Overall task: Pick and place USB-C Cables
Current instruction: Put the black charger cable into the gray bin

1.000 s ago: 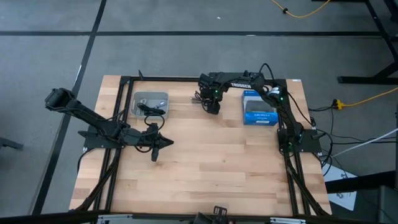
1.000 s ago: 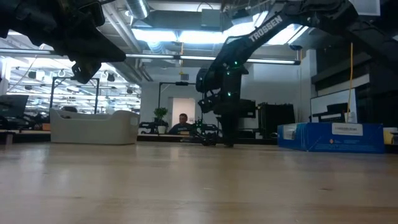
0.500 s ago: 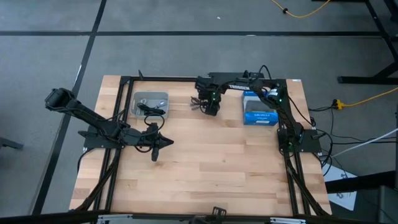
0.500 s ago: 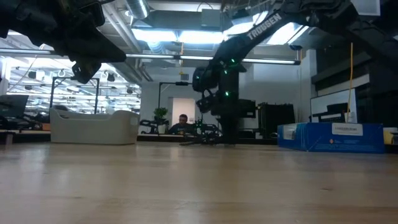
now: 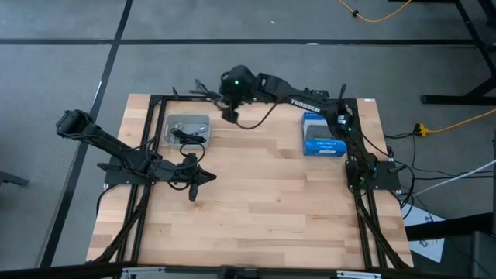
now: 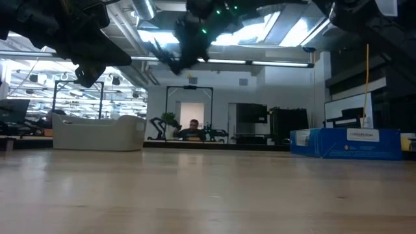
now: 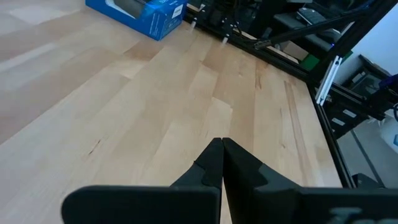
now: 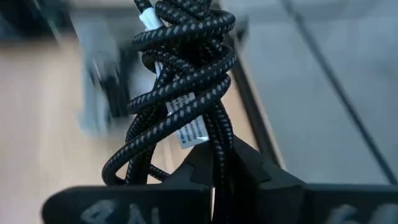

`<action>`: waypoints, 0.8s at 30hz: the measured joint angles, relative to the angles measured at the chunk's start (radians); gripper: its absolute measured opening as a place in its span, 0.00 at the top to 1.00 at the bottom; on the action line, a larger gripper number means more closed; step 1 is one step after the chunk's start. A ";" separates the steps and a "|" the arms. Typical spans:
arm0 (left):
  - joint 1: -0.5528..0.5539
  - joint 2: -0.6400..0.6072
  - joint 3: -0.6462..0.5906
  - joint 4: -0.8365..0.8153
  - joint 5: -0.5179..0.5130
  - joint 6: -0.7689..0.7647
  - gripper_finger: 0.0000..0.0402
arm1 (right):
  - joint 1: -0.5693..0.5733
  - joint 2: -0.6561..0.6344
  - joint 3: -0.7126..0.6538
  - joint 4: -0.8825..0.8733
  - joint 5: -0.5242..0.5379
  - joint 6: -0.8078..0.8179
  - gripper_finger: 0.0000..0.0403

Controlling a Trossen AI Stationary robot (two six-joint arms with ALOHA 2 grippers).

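Cable [image 8: 180,93]: you are carrying a black braided bundle in the right gripper [image 5: 230,111], up off the table [image 5: 256,201], near its far edge.
Right jaws: they are closing on the bundle low down; the loops are standing up past the fingertips.
Tray [image 5: 188,129]: it is sitting at the far left corner of the table, just beside your gripper on the left side, with a dark cable already lying in it.
Key relation: the tray is lying leftward and slightly nearer than the jaws, so I judge the coming move is a short shift left along the far edge, then down.
Long axis: the bundle is hanging roughly along the fingers, so it should be going in end first.
Nearer arm: the right one, since it is holding the load.
Left gripper [image 5: 194,186]: it is waiting with fingers pressed together, empty, above the table near its left edge, on the near side of the tray.
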 joint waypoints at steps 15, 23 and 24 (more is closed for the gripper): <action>0.000 0.000 0.000 0.001 -0.013 0.000 1.00 | 0.067 0.003 -0.262 0.499 -0.024 0.111 0.94; 0.014 0.000 0.001 0.063 -0.016 0.000 1.00 | 0.086 0.063 -0.259 0.602 -0.051 0.238 0.94; 0.019 0.000 0.001 0.065 -0.015 0.000 1.00 | 0.097 0.081 -0.259 0.617 -0.039 0.234 0.94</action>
